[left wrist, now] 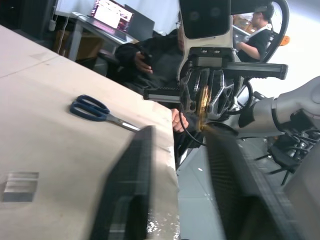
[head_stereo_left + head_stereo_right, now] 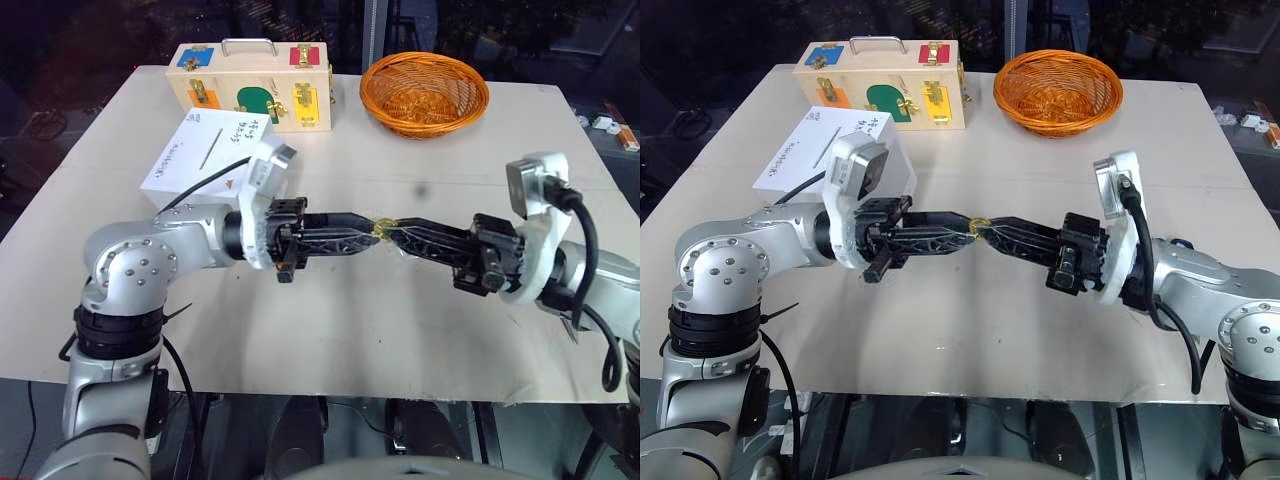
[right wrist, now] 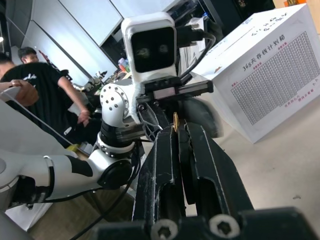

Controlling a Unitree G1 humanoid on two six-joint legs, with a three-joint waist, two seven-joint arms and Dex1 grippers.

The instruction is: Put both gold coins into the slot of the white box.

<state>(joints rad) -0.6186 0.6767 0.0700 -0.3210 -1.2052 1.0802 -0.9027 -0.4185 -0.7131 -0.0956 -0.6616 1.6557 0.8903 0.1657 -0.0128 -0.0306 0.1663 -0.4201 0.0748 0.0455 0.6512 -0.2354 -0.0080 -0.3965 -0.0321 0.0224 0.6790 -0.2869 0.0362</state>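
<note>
Over the middle of the table my two grippers meet tip to tip. My right gripper point(image 2: 388, 231) is shut on a gold coin point(image 2: 380, 228), which stands edge-on at its fingertips in the right wrist view point(image 3: 176, 120). My left gripper point(image 2: 372, 226) points at it from the left, its fingers slightly apart with the tips at the coin point(image 1: 202, 107). A clear squarish piece lies flat on the table. The white box point(image 2: 195, 165) stands behind my left arm, with its dark slot point(image 2: 210, 152) in the handwritten top face.
A wooden case with coloured latches point(image 2: 250, 85) and an orange wicker basket point(image 2: 425, 92) stand along the table's far edge. Blue-handled scissors point(image 1: 95, 109) lie near a table edge. People sit and stand beyond the table point(image 1: 155, 55).
</note>
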